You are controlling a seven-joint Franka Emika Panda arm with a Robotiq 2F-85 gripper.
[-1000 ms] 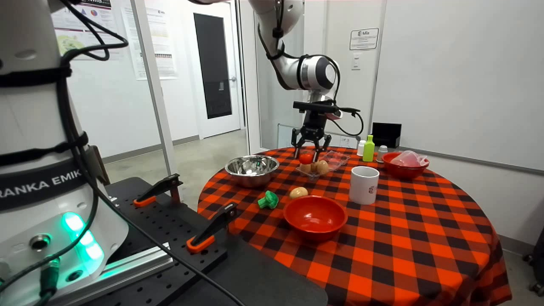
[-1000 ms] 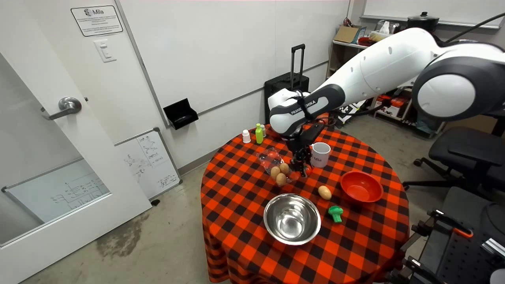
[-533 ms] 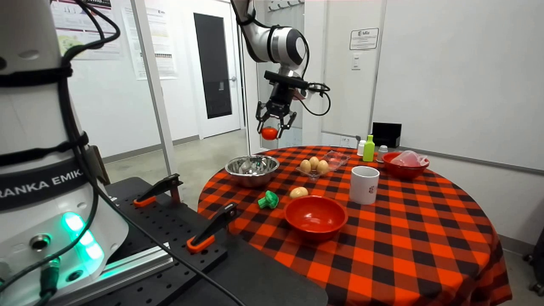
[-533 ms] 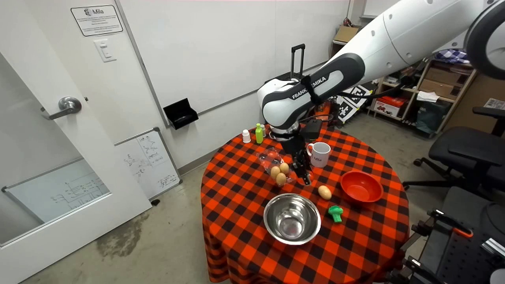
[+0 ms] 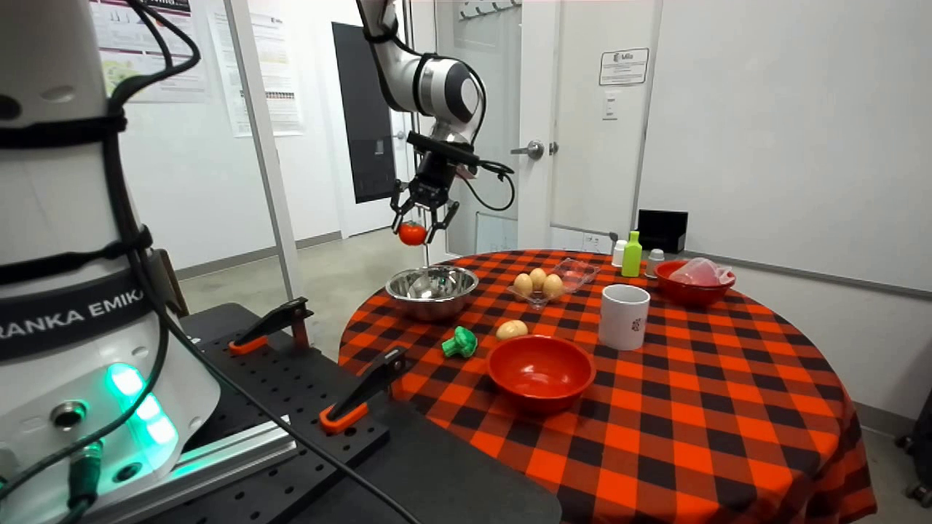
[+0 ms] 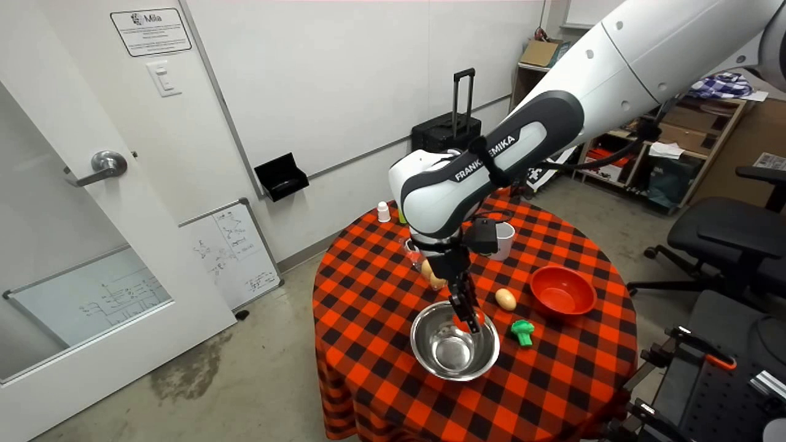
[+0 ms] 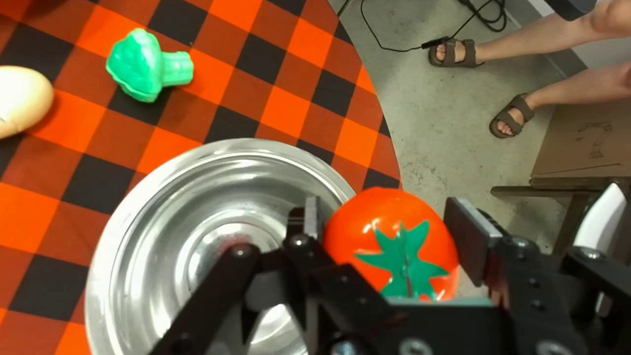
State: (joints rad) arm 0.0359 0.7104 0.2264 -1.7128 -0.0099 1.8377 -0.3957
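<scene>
The jaws have got hold of a shiny red plastic-looking tomato with a green star-shaped leafy top, spread only about as wide as the tomato itself, a pad on either side of it. The tomato's hanging in the air near the rim of a round, shiny steel mixing bowl; in an exterior view there's a visible gap between the two, and tbh it's hard to tell how much of the tomato is actually over the bowl. That bowl sits on a round counter draped in red-and-black check. Near it there's a chunky green broccoli-looking piece lying on its side, then a single smooth tan egg, then a glossy red bowl pretty close to the egg. Three more tan eggs are huddled in a clear plastic carton, and a white mug with a small printed logo stands upright not far off. Over at the far side, in an exterior view, a lime-green bottle stands between two small white shaker-looking containers, with another red bowl near them holding a pinkish see-through wad. The wrist view also catches somebody's feet in brown sandals past the edge of the counter.
</scene>
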